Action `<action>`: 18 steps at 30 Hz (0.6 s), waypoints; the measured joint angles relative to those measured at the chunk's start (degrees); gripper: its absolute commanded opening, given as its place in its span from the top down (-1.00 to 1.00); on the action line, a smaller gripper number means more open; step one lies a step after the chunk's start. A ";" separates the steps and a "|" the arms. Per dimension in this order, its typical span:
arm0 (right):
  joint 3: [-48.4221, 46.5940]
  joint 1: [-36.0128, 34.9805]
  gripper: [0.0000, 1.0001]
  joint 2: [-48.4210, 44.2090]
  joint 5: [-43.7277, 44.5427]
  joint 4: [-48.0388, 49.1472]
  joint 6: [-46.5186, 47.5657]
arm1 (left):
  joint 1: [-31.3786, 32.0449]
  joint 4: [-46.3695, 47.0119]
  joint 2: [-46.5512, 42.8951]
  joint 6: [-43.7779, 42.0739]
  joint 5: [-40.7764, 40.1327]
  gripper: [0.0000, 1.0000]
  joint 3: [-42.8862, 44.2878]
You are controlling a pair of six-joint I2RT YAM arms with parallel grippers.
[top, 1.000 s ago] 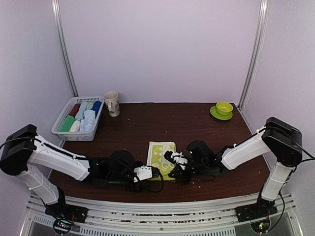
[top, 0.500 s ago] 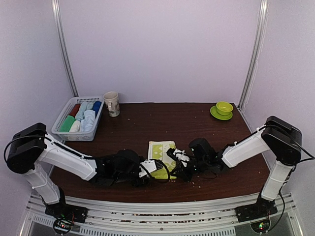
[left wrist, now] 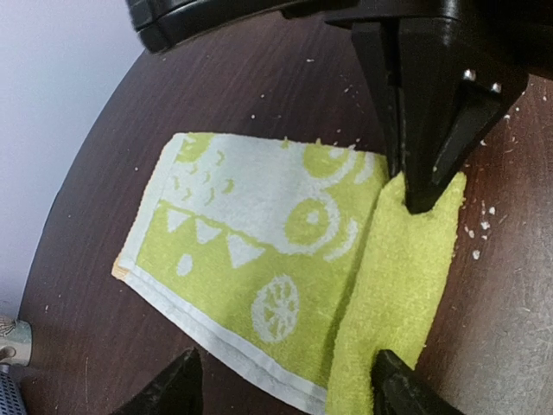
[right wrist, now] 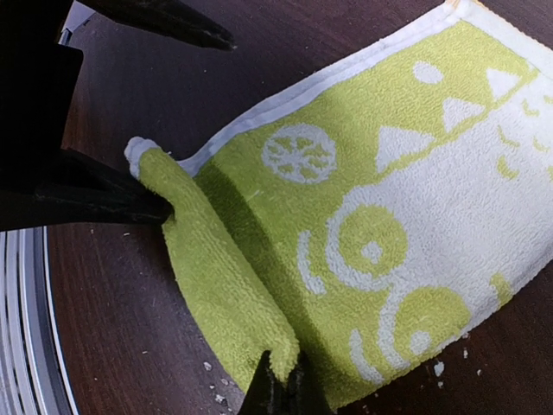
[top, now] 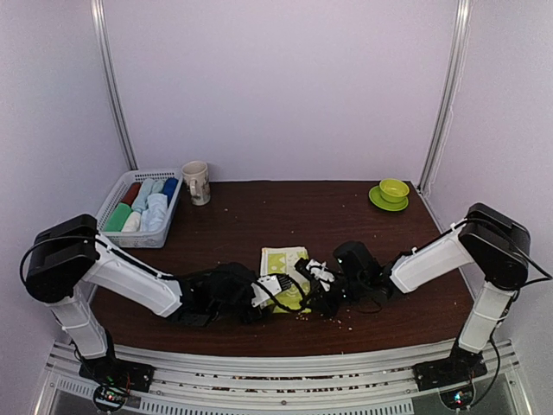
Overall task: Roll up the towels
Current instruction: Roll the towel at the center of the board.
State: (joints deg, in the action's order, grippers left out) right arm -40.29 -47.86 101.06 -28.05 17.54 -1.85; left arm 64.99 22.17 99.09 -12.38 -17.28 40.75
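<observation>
A yellow-green towel [top: 282, 263] with white print lies flat near the table's front middle. Its near edge is folded over into a plain green strip [right wrist: 226, 292]. My right gripper [right wrist: 282, 391] is shut on one end of that strip, pinching the doubled cloth low over the table [top: 313, 282]. My left gripper [left wrist: 285, 396] stands open at the strip's other end. One of its fingers [left wrist: 406, 391] meets the folded strip. The other finger [left wrist: 168, 391] is over bare wood beside the towel's white hem. In the top view the left gripper [top: 278, 289] sits close beside the right one.
A white slatted basket [top: 116, 234] at the back left holds several rolled towels. A printed mug [top: 196, 181] stands beside it. A green cup on a saucer [top: 392, 193] is at the back right. White crumbs [left wrist: 480, 226] dot the dark wood near the towel.
My left gripper has moved right and forward from off the towel's near left corner to the folded strip's end. The right gripper stayed shut on the cloth and shifted slightly away from me.
</observation>
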 measured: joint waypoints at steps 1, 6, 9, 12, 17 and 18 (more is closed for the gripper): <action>0.00 0.09 1.00 0.00 -0.02 0.00 -0.04 | 0.00 0.76 -0.04 0.20 -0.55 -0.35 -0.33; 0.00 0.33 1.00 0.13 -0.26 0.02 -0.09 | -0.33 1.68 0.04 1.01 -2.19 -0.33 -0.87; 0.00 0.48 1.00 0.15 -0.42 0.02 -0.11 | -0.63 2.01 1.36 1.66 -2.93 -0.32 -0.83; 0.00 0.63 1.00 0.24 -0.59 0.07 -0.11 | -0.66 2.32 2.64 2.36 -3.15 -0.29 -0.83; -0.17 0.94 0.98 0.35 -0.74 -0.09 -0.22 | -0.87 2.86 3.17 3.37 -3.32 -0.27 -0.83; -0.28 1.01 0.94 0.37 -0.74 -0.24 -0.33 | -0.94 3.10 3.39 3.52 -3.34 -0.26 -0.83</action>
State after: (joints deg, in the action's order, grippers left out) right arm -40.58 -46.85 101.43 -28.80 17.30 -2.17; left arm 64.05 25.28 102.48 -8.86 -20.62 39.92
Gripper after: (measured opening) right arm 0.024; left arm 0.639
